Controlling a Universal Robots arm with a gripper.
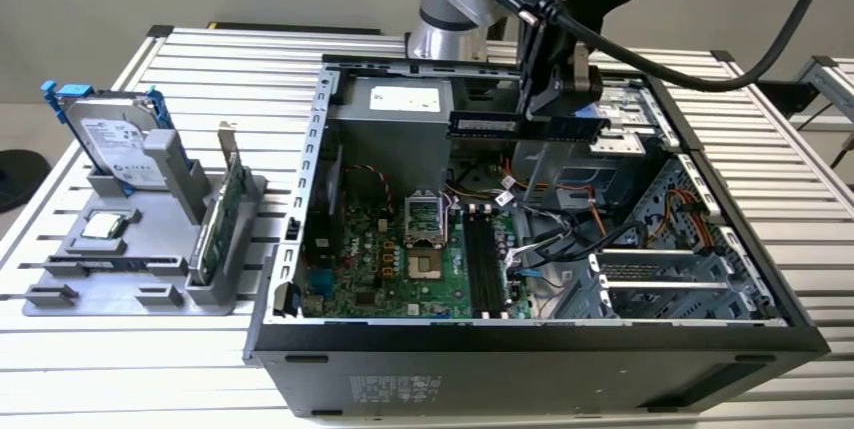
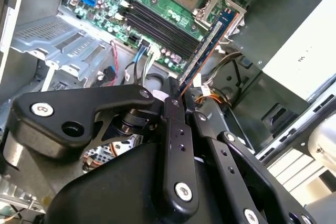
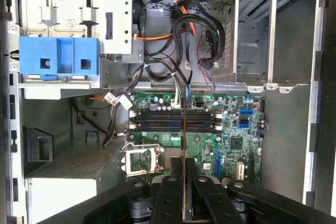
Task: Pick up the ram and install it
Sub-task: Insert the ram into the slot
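Observation:
The ram is a long dark stick with small chips, held level above the open computer case. My gripper is shut on the middle of it, up near the case's back. In the second wrist view the ram reaches out from between the black fingers toward the motherboard. In the first wrist view the ram appears edge-on as a thin line, crossing over the black memory slots. Those slots lie well below the stick, and it does not touch them.
A grey fixture on the exterior view's left holds a silver hard drive with blue rails, a green expansion card and a processor. Loose cables, a processor socket and metal drive cages crowd the case.

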